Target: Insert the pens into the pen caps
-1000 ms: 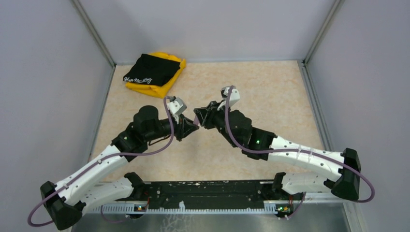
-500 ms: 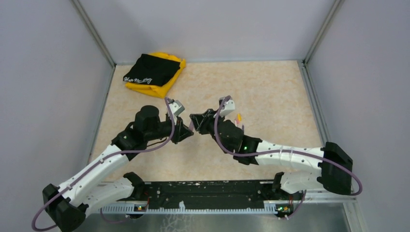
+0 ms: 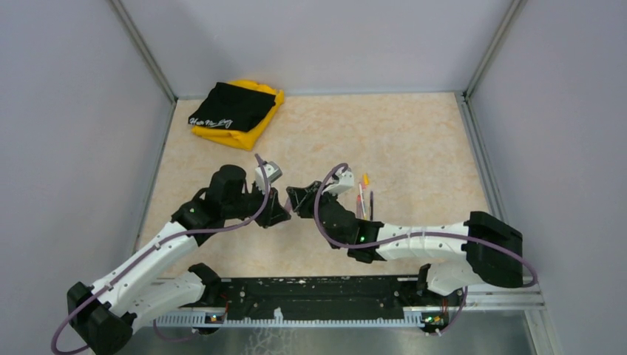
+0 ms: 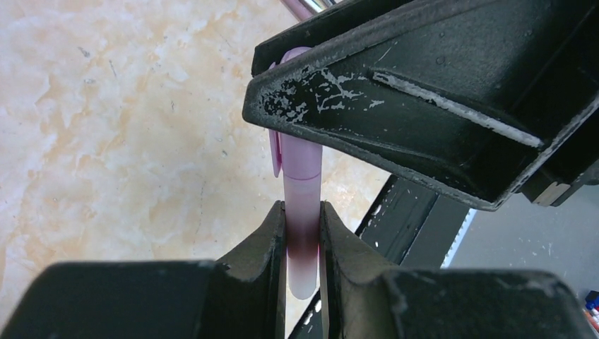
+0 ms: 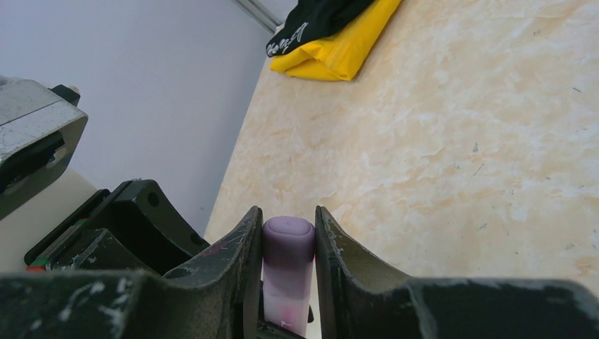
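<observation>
My left gripper is shut on a pale lilac-pink pen. My right gripper is shut on the lilac pen cap. In the left wrist view the cap sits over the pen's far end, with its clip on the left. In the top view both grippers meet tip to tip, left and right. On the table to their right lie a thin pinkish-red pen, a black pen and a small orange-yellow piece. The pink cap is in view.
A folded black and yellow cloth lies at the far left corner. Grey walls close the table on three sides. The black base rail runs along the near edge.
Both grippers have moved nearer and lower while still meeting tip to tip. The right arm has swung back, uncovering the pens on the table to its right.
</observation>
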Action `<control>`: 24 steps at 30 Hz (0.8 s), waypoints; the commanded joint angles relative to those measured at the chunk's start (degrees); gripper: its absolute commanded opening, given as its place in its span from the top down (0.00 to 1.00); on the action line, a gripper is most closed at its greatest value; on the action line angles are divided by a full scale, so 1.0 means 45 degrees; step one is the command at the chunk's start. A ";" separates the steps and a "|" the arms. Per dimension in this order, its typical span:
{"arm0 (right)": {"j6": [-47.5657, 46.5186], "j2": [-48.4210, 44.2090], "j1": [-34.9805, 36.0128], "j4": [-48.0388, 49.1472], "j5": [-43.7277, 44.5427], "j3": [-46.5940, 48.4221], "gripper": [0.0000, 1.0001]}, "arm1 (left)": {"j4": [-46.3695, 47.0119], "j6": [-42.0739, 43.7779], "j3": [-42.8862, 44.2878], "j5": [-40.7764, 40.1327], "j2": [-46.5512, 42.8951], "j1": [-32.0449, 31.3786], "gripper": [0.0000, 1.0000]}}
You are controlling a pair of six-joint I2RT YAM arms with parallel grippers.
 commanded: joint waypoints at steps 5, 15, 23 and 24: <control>0.0696 0.1547 0.1900 -0.3163 -0.2943 -0.0771 1.00 | 0.5952 -0.0061 0.1026 -0.0218 -0.0431 0.0270 1.00; 0.0527 0.2171 0.2914 -0.4465 -0.1700 -0.0019 1.00 | 0.5918 -0.0043 0.1048 -0.0250 -0.0424 0.0285 1.00; 0.0460 0.1119 0.2926 -0.5042 -0.1370 0.0187 1.00 | 0.5933 -0.0032 0.1035 -0.0096 -0.0364 0.0277 1.00; 0.0346 0.0737 0.2754 -0.5242 -0.1383 0.0335 1.00 | 0.5933 -0.0013 0.1051 -0.0018 -0.0333 0.0286 1.00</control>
